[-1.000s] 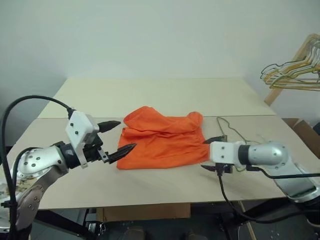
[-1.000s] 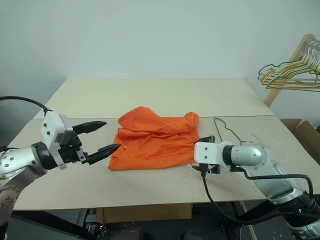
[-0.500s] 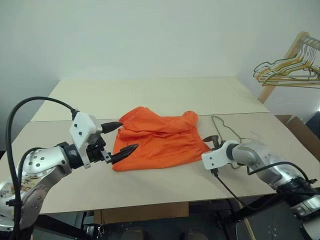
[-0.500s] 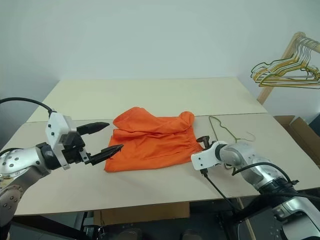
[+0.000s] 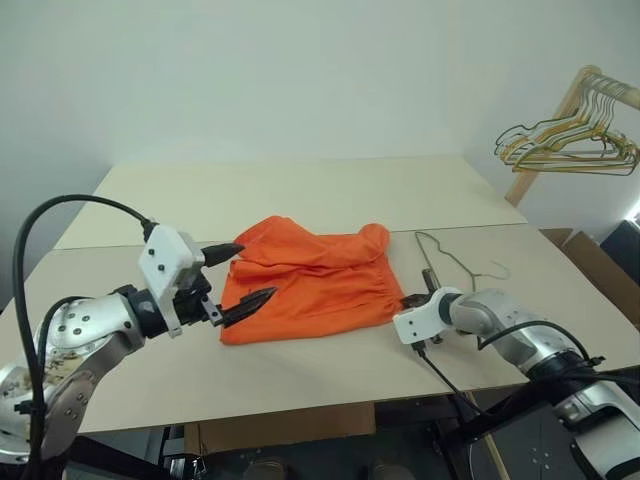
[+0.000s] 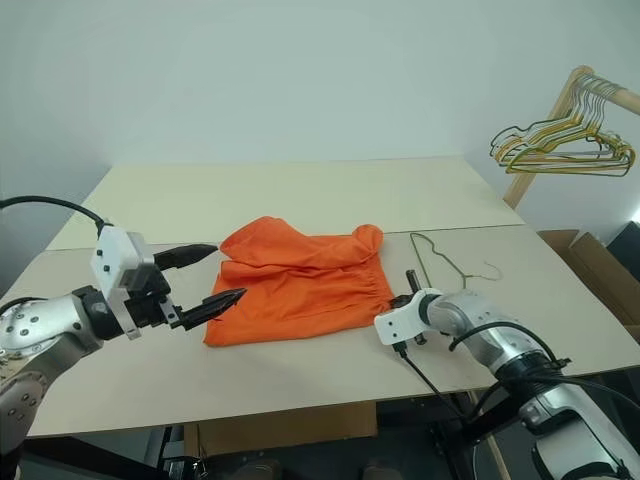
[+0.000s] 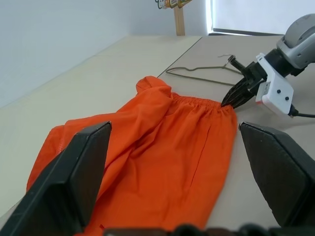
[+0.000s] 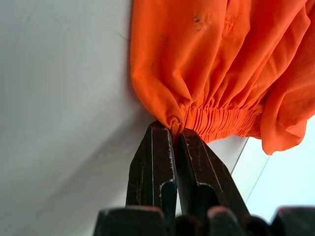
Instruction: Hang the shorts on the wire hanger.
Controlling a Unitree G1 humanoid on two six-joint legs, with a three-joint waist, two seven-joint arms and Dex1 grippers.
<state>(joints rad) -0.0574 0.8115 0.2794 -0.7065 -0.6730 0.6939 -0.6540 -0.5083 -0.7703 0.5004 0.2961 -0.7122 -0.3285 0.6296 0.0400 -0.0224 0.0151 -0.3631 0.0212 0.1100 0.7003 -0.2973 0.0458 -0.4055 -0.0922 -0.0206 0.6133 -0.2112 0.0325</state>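
The right gripper (image 8: pixel 171 129) has its jaws pinched shut on the corner of the shorts (image 5: pixel 305 278), right at the end of the gathered waistband. The bite looks thin, just a small fold of fabric, so the lift probably wants to be slow and straight up, with a re-grip if the cloth starts to slip. The shorts lie bunched at the middle of the table (image 5: pixel 300 190). The wire hanger (image 5: pixel 452 259) lies flat at about three o'clock from them, just behind the right gripper and apart from the cloth. The right forearm reaches in low over the table from five o'clock, with the gripper angled down toward the waistband. The left gripper (image 5: pixel 243 272) hovers at the shorts' nine o'clock edge, jaws wide open and holding nothing, pointing roughly level toward the cloth. A good next move is likely for it to take the near left edge of the shorts.
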